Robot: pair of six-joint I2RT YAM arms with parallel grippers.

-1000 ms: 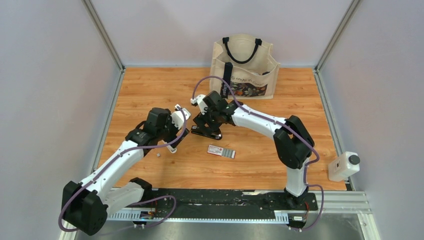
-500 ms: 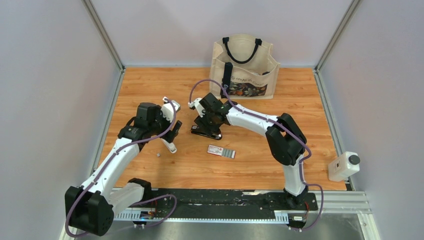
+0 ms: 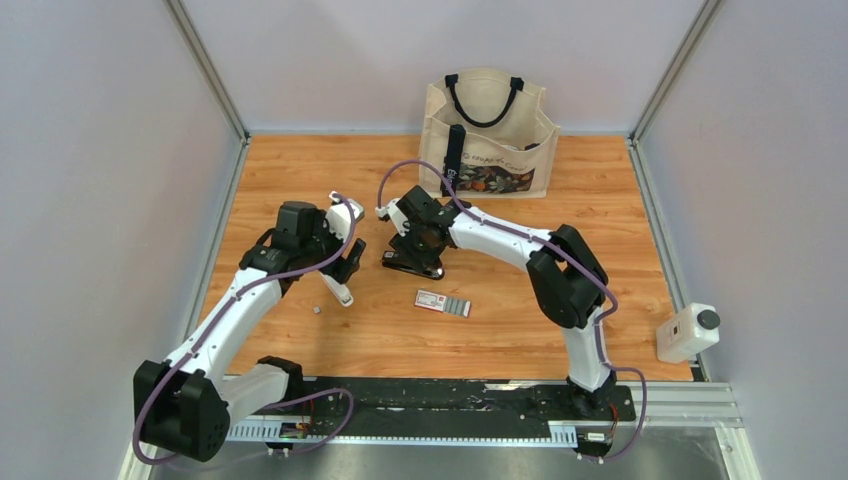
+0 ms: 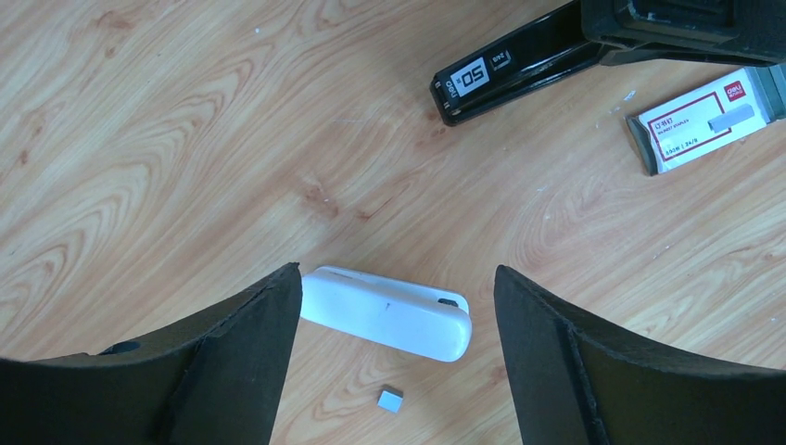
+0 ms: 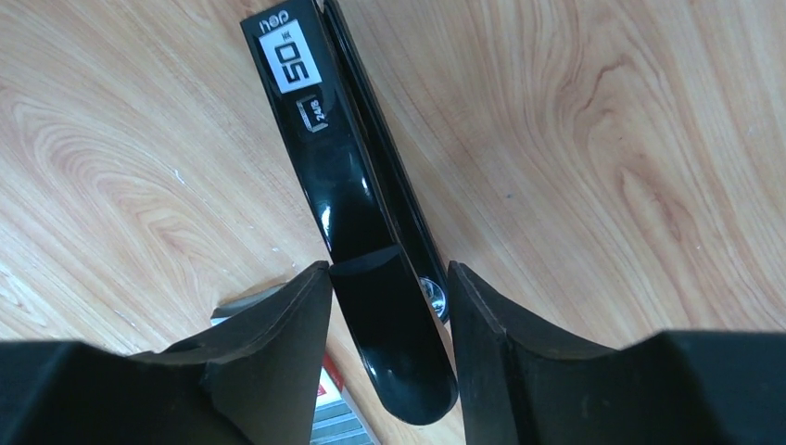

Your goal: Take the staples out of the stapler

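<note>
Compared with a second ago, the left arm sits a little further toward the left edge of the tabletop (image 3: pixel 600 200), and the right arm's elbow leans further left. The left gripper (image 4: pixel 397 270) hangs wide open above the white stapler (image 4: pixel 387 312), holding nothing. The right gripper (image 5: pixel 387 269) is clamped narrow around the black stapler (image 5: pixel 357 213) near the middle of the tabletop. The staples (image 4: pixel 390 400) lie loose on the wood just beside the white stapler, on its side facing the near edge, left of centre. They are well apart from the red-and-white box (image 4: pixel 714 119). That little block looks very light and stiff. It probably snaps along its glued joints if squeezed hard, and it is likely to skate on the smooth wood. Lying flat, it offers only its short edges, so a narrow pinch across those edges seems the best hold.
</note>
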